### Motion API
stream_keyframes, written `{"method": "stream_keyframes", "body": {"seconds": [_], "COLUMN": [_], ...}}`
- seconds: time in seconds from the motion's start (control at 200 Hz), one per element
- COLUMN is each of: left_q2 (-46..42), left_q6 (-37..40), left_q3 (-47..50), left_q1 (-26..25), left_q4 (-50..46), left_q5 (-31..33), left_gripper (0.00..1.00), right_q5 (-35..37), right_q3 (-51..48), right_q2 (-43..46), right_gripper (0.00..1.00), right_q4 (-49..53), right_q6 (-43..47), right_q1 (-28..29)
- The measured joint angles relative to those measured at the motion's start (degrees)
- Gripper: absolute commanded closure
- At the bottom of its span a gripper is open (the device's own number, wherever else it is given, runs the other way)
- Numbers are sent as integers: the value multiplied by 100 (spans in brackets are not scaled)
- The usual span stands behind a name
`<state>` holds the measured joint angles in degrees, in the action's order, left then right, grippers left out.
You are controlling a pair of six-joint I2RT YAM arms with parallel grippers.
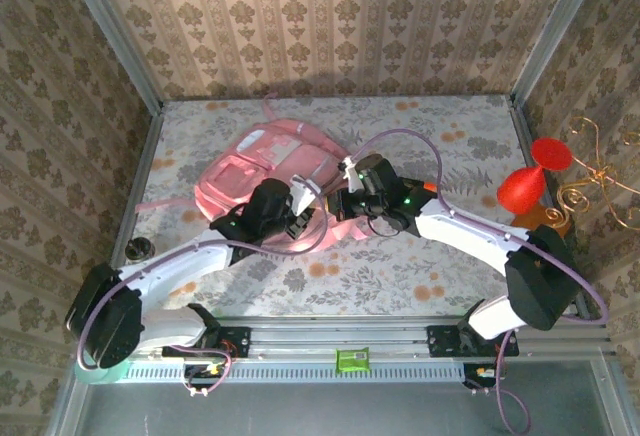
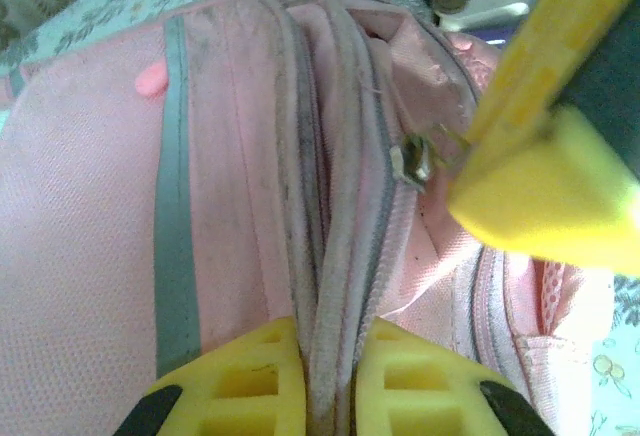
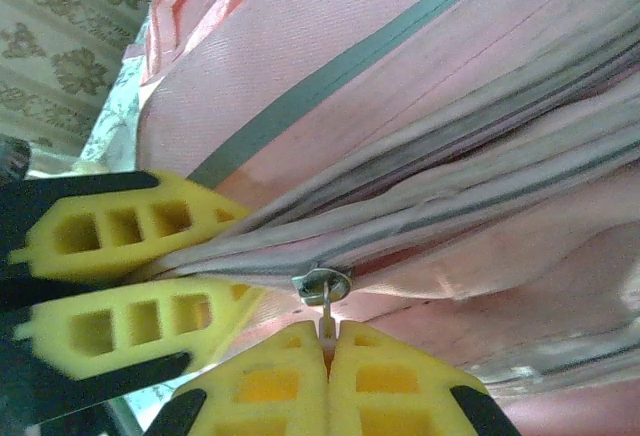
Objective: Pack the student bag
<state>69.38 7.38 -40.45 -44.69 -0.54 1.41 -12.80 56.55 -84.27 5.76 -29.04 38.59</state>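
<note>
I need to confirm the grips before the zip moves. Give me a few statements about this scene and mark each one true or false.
1. The right gripper is shut on the zipper pull. True.
2. The left gripper hangs open, holding nothing. False: it is shut on a fold of the bag beside the zipper.
3. The bag is blue. False: it is pink.
4. A red ornament stands by the right edge of the table. True.
</note>
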Motion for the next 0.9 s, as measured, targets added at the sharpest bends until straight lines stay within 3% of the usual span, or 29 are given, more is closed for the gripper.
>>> {"method": "stream_keyframes", "body": {"seconds": [0.365,0.64,0.9], "left_q2": [-968,-1163,-1211], "left_q6": [118,-398,-560], "left_q3": [660,811,754], "left_q1": [358,914,1008], "left_q4": [103,-26,-310], "left_q5": [-380,-286,-258], "left_gripper": [100,51,26], "right_q5": [719,487,457], "right_q3": [289,426,372], "right_q2": [-72,-173,-173], "right_gripper": [100,100,100], "right_q4": [592,470,411], "right_q6": [212,210,120], "right_q1": [-229,-175,101]}}
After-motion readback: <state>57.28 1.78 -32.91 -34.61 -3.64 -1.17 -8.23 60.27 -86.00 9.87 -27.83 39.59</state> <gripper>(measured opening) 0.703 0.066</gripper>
